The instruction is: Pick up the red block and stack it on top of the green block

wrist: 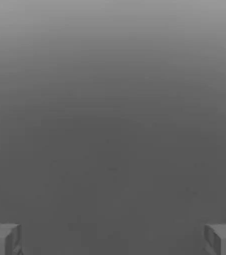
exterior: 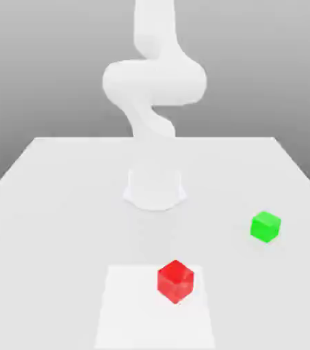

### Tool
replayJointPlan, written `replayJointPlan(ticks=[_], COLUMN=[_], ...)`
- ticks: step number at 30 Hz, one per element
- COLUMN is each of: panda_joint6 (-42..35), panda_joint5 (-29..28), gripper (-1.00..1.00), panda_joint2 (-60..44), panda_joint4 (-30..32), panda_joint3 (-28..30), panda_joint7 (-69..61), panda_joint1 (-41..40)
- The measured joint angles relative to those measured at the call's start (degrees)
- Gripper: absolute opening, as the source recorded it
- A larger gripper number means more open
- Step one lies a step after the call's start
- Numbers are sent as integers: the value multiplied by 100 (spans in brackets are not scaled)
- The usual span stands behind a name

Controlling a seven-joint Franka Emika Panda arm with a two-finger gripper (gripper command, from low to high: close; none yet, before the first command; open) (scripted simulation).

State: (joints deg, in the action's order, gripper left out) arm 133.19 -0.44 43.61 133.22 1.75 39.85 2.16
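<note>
Gripper point(wrist: 113, 241) wide open, empty. Red block point(exterior: 175, 281), near worktop's point(exterior: 61, 225) front edge: looks rigid, light; grasp opposite side faces.

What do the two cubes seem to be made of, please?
The red cube looks like glossy plastic, perhaps slightly translucent: its faces vary patchily in shade. The green cube could be plastic or painted wood, its faces plain and evenly coloured; its finish is hard to tell.

We see a pale tabletop point(exterior: 68, 225) reaching toward twelve o'clock in the exterior view, a whiter square patch point(exterior: 137, 314) at its six o'clock, and grey background point(exterior: 253, 68) beyond.
</note>
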Motion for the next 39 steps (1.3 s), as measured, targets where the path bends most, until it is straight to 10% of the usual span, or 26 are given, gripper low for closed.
replayJointPlan(ticks=[39], panda_joint6=[2183], panda_joint5=[-147], gripper=[0], panda_joint2=[-3465], panda_joint4=[2232], panda_joint3=[2547], panda_joint7=[-9718], panda_joint1=[2977])
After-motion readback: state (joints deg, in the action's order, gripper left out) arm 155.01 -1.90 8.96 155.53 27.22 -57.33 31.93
